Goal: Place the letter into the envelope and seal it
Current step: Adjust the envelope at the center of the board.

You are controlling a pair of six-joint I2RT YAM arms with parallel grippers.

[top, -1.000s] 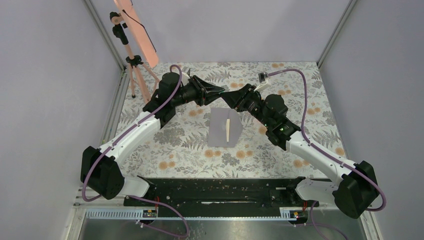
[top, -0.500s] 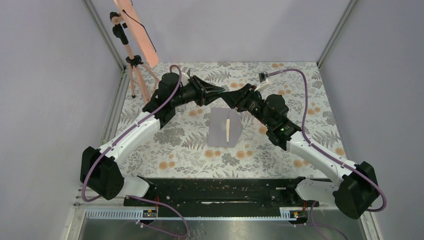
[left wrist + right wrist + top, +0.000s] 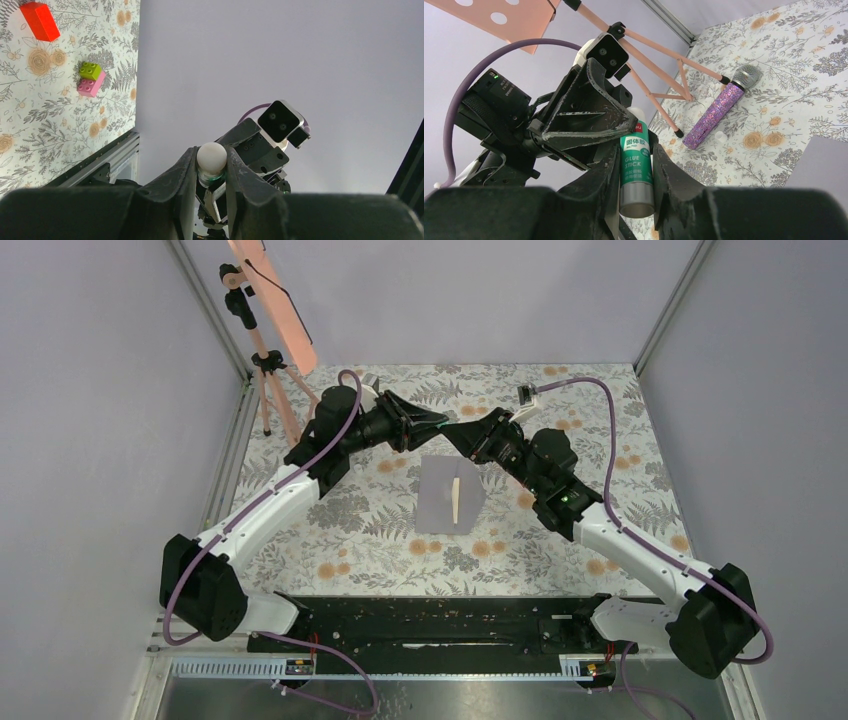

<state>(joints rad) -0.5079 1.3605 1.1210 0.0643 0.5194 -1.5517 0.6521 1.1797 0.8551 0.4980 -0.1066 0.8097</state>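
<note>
While my left gripper (image 3: 212, 153) and right gripper (image 3: 635, 151) clenched a green plastic glue stick (image 3: 636, 172), it hung beyond the grey-lilac paper envelope (image 3: 435, 506).

The glue stick (image 3: 636, 167) is wearing a green label with white print. At the top of the label three Chinese characters are reading 固体胶, and under them the English words "GLUE STICK" are standing in capitals on two lines. Below that, finer print is running across the green, too small to read. A small red patch (image 3: 640, 127) above the green is carrying white lettering, also illegible. The black motor housing (image 3: 506, 92) at the left is showing a line of pale print that is blurring out
</note>
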